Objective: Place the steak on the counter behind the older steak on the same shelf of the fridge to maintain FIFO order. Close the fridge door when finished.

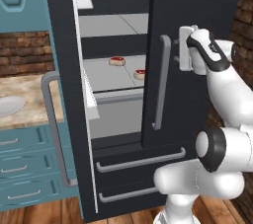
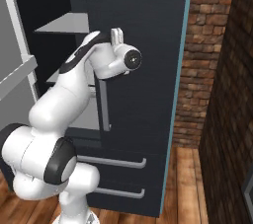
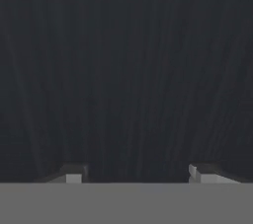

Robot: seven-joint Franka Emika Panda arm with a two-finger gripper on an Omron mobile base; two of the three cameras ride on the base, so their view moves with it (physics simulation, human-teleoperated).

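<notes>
The fridge (image 1: 207,1) stands with its left door (image 1: 62,45) swung open and its right door shut. On the light-grey shelf (image 1: 104,80) lie two small red steaks. The steak (image 1: 117,61) sits further back. The older steak (image 1: 140,74) lies nearer the front, partly hidden by the right door's edge. My gripper (image 1: 182,53) hovers at the outside of the right door, just right of its vertical handle (image 1: 160,82). In the hand view my gripper (image 3: 137,172) faces the dark door panel, fingertips (image 3: 74,173) apart with nothing between them. The counter (image 1: 34,92) is at the left.
A white plate (image 1: 9,104) rests on the counter above teal drawers (image 1: 24,168). The open door's long handle (image 1: 52,124) juts toward the counter. Two fridge drawers with grey handles (image 1: 141,161) lie below. A brick wall (image 2: 197,70) stands right of the fridge.
</notes>
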